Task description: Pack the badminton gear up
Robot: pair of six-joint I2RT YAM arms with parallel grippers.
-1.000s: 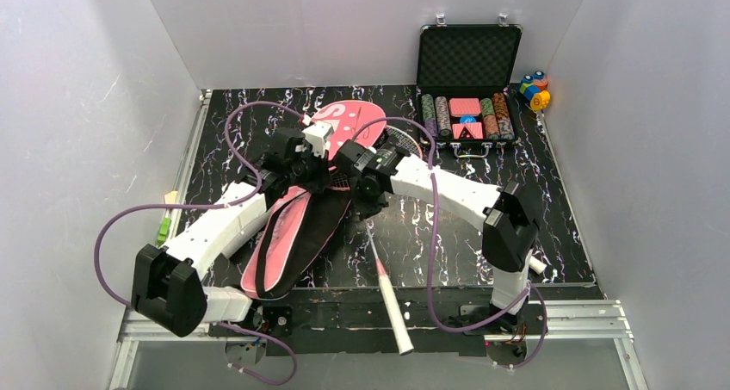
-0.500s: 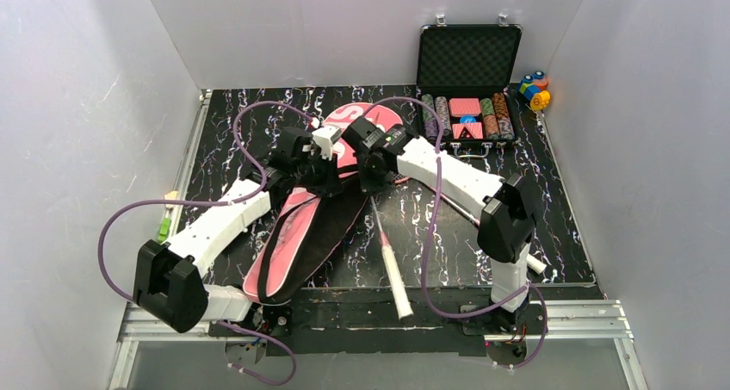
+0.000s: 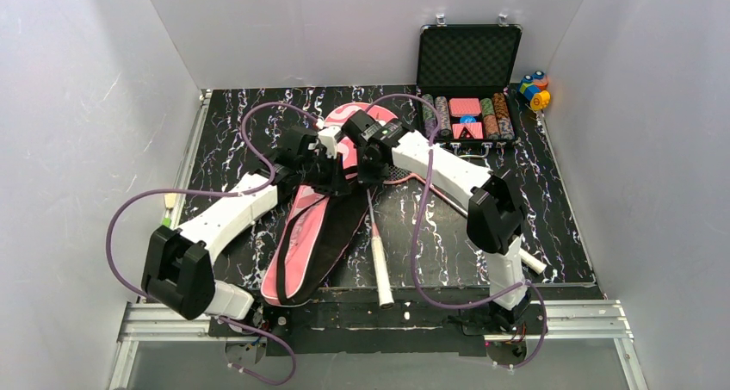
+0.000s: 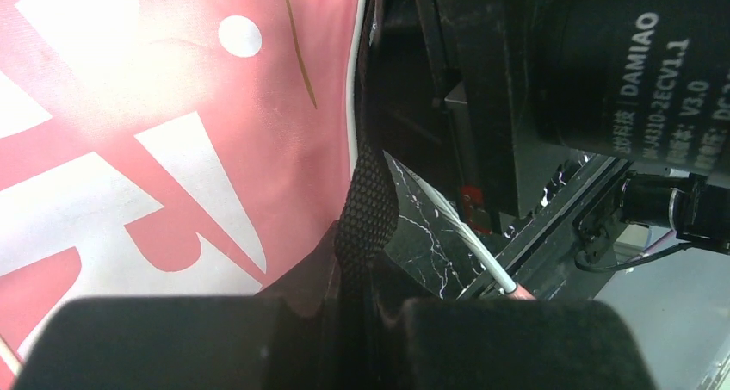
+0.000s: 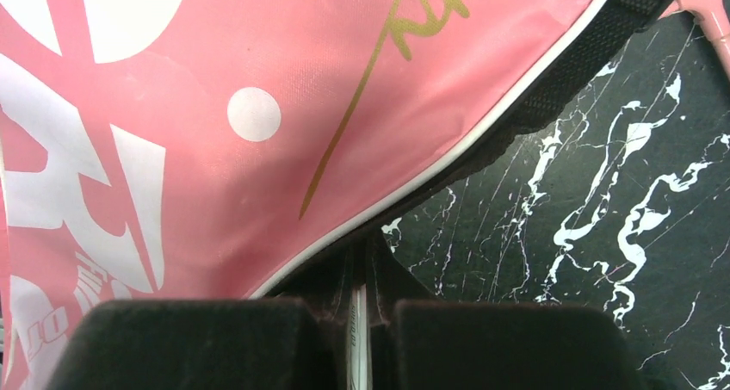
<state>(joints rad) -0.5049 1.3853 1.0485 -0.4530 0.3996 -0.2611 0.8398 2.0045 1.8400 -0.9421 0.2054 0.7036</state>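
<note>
The right pincer (image 5: 360, 308) is closed narrow on the thin white shaft of a racket (image 3: 382, 274). In its wrist view the shaft runs up from between the fingers and vanishes under the white-piped edge of the pink bag (image 5: 258, 106). The left pincer (image 4: 361, 308) is closed too, nipping the bag's black mesh border at the bottom centre of its own view, with the printed pink panel filling the left of the frame.

From above, both pincers meet at the centre of the frame over the bag's round end. The bag's narrow end reaches toward the lower left. The held racket's white handle points to the bottom centre, outside the bag.

The step in hand looks like feeding this racket head-first into the bag while the left arm lifts the mouth. The next move likely calls for pushing the head deeper into the round end and swinging the handle into line with the narrow end. The mesh edge must not slip, and the frame could catch on the border.

How much of the head is inside is hidden by the arms and the flap. A second racket (image 3: 534, 263) lies unpacked on the table (image 3: 559, 201) at right, partly under the right arm. No shuttlecocks or tube show. The open black case (image 3: 469, 58) at upper right holds rows of chips, with toy blocks (image 3: 534, 90) just beside it.
</note>
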